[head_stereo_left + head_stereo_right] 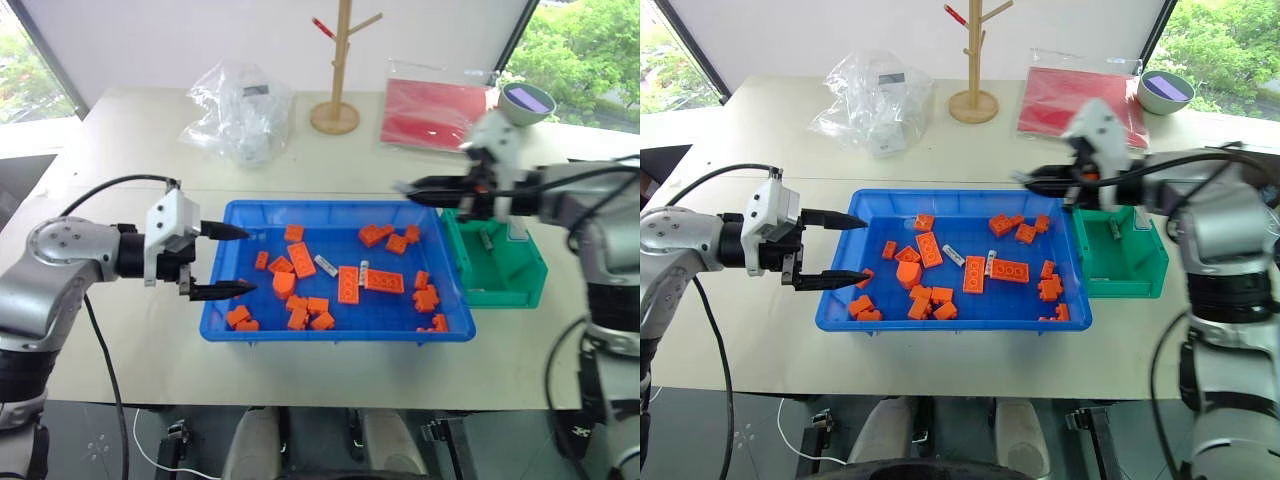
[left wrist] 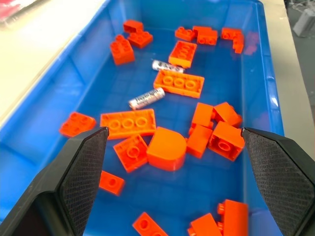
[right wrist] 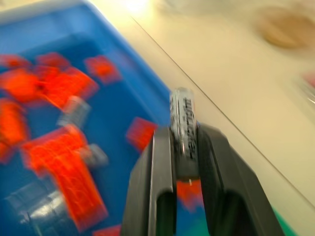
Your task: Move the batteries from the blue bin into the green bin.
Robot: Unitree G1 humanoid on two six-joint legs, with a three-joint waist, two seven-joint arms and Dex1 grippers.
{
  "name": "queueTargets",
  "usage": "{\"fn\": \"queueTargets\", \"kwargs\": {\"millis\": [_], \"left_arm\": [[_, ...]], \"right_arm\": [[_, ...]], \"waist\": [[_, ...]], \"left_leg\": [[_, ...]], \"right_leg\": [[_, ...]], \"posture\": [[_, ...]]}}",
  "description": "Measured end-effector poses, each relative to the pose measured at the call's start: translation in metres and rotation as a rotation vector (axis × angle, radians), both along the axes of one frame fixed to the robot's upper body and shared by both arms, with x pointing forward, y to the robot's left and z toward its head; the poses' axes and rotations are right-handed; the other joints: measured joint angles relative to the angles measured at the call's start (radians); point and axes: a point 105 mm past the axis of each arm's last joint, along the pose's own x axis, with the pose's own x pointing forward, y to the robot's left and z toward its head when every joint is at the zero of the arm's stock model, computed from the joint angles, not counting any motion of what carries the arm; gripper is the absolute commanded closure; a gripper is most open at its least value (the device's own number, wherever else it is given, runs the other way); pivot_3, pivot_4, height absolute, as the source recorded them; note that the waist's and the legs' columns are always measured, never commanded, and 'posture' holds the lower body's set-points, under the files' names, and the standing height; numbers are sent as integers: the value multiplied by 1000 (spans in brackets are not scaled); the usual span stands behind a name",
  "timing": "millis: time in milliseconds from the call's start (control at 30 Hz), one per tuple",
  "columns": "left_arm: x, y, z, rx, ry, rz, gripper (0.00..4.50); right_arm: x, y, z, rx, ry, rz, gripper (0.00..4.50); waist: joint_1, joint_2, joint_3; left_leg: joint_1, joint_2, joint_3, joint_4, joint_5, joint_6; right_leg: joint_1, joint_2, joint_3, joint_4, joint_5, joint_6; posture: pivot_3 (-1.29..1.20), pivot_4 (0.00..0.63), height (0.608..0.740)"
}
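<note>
Clenched right gripper (image 3: 183, 147) holds a battery (image 3: 183, 118); left gripper (image 1: 222, 260) spread.
Probably best released low, well inside green bin (image 1: 500, 262).

We see orange bricks (image 1: 383, 280) scattered in the blue bin (image 1: 335, 329) — two silver-grey batteries (image 2: 146, 98) with dark lettering among them. The green bin (image 1: 520, 285) sits beside it; the gripper fingers (image 2: 83, 169) are black, cross-hatched.
</note>
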Motion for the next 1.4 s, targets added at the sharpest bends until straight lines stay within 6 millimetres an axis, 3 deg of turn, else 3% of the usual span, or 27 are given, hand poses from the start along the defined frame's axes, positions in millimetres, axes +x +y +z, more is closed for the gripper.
{"fn": "queueTargets", "kwargs": {"millis": [100, 133, 300, 367, 467, 600, 767, 833, 1100, 1333, 1400], "left_arm": [[2, 0, 2, -2, -12, 2, 0], [3, 0, 4, -2, -22, 1, 0], [10, 1, 12, -14, -49, 9, 0], [11, 1, 13, -13, -52, 12, 0], [12, 0, 13, -15, -52, 10, 0], [12, -1, 14, -14, -59, 5, 0], [11, -2, 14, -13, -59, 6, 0], [10, -2, 13, -12, -58, 8, 0], [8, -1, 8, -12, -46, 23, 0], [8, -1, 7, -18, -51, 35, 0], [7, 0, 2, -24, -35, 41, 0]], "right_arm": [[-11, -26, -17, -18, 47, -82, 4415], [-13, -30, -22, -16, 60, -101, 3381], [-11, -39, -28, -21, 50, -176, 852], [-6, -33, -23, -15, 29, -165, 852], [3, -2, -10, 23, -13, -73, 852], [4, 71, 3, 100, -26, 147, 852], [-4, 139, -46, 75, 128, 300, 852], [-8, 154, -66, 44, 174, 324, 852], [3, 169, -114, -77, 209, 299, 852], [9, 174, -123, -127, 166, 313, 852], [10, 177, -123, -128, 157, 320, 1377]], "waist": [[-9, 0, 0], [-12, 0, 0], [-12, 0, 0], [-11, 0, 0], [-12, 1, 0], [-9, 0, 0], [0, 0, 0], [0, 0, 0], [-5, 0, 0], [-6, 0, 0], [-7, 0, 0]], "left_leg": [[1, 1, 0, 0, 0, 0], [2, 1, 0, 0, 0, 0], [2, 1, 0, 0, 0, 0], [2, 1, 0, 0, 0, 0], [1, 1, -1, 0, 0, 0], [1, 2, -3, 0, 0, 0], [-2, 0, -2, 0, 0, 0], [-2, 0, -2, 1, 0, 0], [-2, 0, -2, 1, 0, 0], [-1, 0, -2, 0, 0, 0], [-1, 1, -2, 0, 0, 0]], "right_leg": [[0, 2, 1, 1, 0, 0], [0, 2, 2, 1, 0, 0], [0, 2, 2, 1, 0, 1], [-1, 2, 3, 1, 0, 1], [-2, 3, 3, 1, 0, 1], [-2, 4, 3, 2, 0, 1], [-2, 1, 1, 2, 0, 1], [-2, 0, 1, 1, 0, 1], [-2, 2, 0, 2, 0, 1], [-2, 2, 0, 2, 0, 1], [-2, 2, 0, 2, 0, 1]], "posture": [[0, 150, 736], [0, 150, 736], [0, 150, 736], [0, 150, 736], [0, 150, 736], [0, 150, 736], [0, 150, 736], [0, 150, 736], [0, 150, 736], [0, 150, 736], [0, 150, 736]]}}
